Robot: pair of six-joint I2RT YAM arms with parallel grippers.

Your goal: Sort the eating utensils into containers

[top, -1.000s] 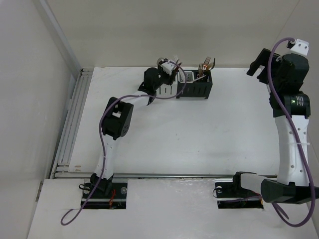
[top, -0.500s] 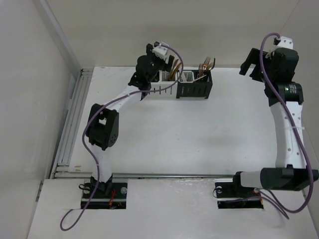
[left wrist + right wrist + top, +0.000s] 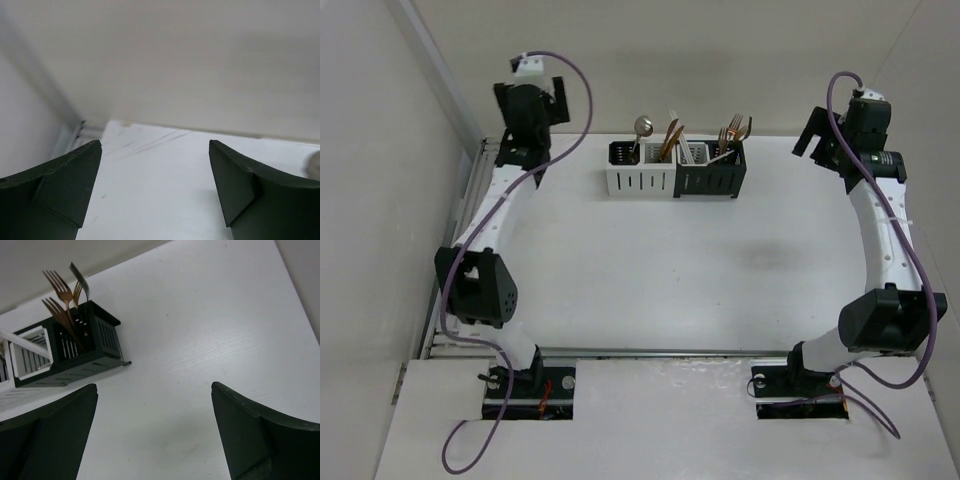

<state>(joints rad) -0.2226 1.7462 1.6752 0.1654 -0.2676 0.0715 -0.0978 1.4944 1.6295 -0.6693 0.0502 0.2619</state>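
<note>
Several utensils (image 3: 733,132) stand upright, heads up, in containers (image 3: 640,183).

White table (image 3: 650,270) carries the containers (image 3: 676,178).

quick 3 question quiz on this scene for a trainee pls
1. True or false: the left gripper is holding a spoon.
2. In which of the containers do the copper forks stand? A) the black one at the end nearest the right arm; B) the one at the opposite end; C) none, the left gripper holds them.
3. Short answer: are the jaws of the right gripper open or shut?

Key: 1. False, its jaws are apart with nothing between them. 2. A. 3. Open.
</note>
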